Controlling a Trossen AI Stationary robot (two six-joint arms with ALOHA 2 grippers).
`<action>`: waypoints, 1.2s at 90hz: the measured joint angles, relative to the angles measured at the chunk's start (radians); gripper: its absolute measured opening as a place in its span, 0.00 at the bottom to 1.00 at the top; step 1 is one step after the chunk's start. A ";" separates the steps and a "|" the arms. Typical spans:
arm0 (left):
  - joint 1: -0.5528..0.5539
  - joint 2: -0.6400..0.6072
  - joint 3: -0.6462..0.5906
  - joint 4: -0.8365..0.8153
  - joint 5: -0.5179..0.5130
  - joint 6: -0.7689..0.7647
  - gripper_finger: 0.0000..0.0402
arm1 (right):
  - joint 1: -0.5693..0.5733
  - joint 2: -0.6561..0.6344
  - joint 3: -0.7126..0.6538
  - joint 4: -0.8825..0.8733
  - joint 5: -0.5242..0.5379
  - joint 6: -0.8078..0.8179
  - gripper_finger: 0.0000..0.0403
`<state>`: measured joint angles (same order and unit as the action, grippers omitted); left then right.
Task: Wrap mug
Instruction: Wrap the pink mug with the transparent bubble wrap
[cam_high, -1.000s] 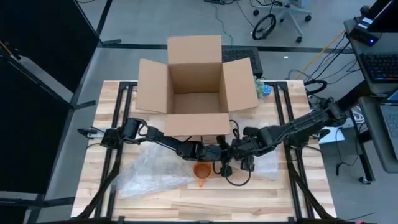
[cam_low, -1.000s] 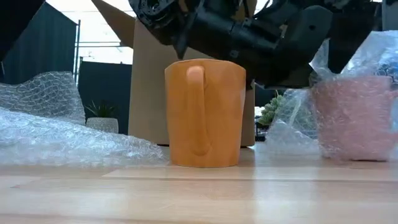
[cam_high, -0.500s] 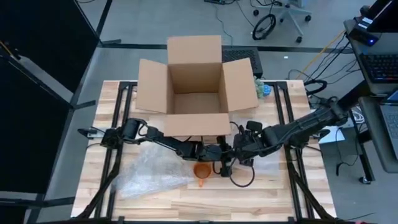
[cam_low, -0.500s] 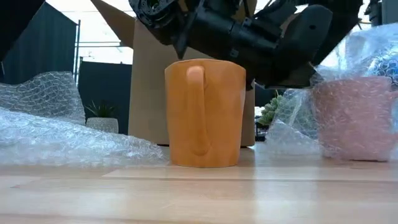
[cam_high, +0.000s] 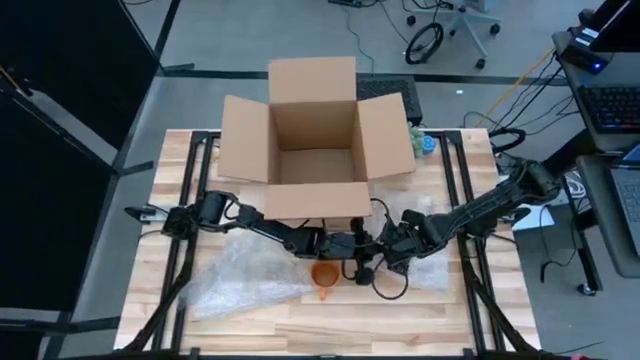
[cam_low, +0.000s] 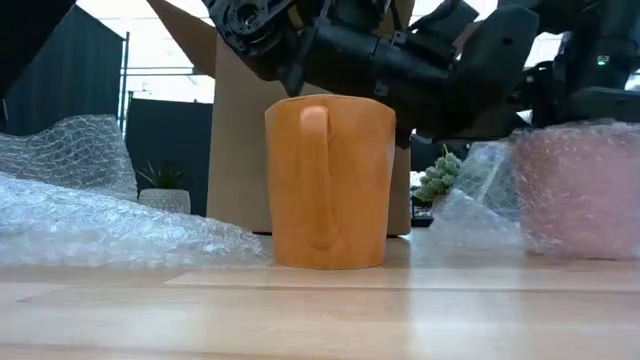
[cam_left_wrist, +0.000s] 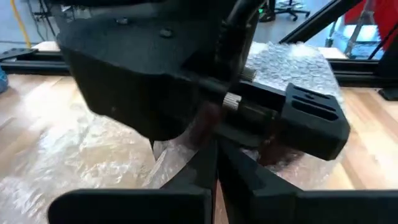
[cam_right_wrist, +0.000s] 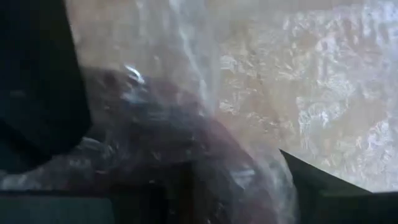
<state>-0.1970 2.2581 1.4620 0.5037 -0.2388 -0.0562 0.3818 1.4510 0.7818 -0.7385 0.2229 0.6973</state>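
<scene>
Both claws meet over the pink mug (cam_low: 580, 190) in wrap (cam_low: 480, 205); grip cannot be told. Best fold the wrap snugly, sparing the orange mug (cam_low: 330, 180).

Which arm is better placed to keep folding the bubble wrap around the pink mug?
Probably the right: the right gripper sits directly over the wrapped pink mug. The left gripper is over the pink mug too.

A light wooden table (cam_high: 300, 325) is set on a grey floor (cam_high: 200, 40). Black panels (cam_high: 60, 120) are seen on the left, an office chair (cam_high: 462, 20) and cables behind, a keyboard (cam_high: 610, 105) at right.
</scene>
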 joint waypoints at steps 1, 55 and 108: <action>0.000 0.000 0.000 0.002 0.000 0.004 0.00 | 0.000 0.000 0.001 0.000 -0.001 -0.002 0.42; -0.013 -0.009 0.034 -0.057 0.134 0.125 0.00 | 0.002 0.002 0.008 0.006 -0.021 -0.010 0.42; 0.003 0.009 0.039 -0.073 0.122 0.089 0.00 | 0.006 -0.152 0.092 -0.118 -0.042 -0.030 0.42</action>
<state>-0.1936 2.2673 1.5005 0.4309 -0.1173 0.0330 0.3882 1.2991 0.8740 -0.8562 0.1807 0.6669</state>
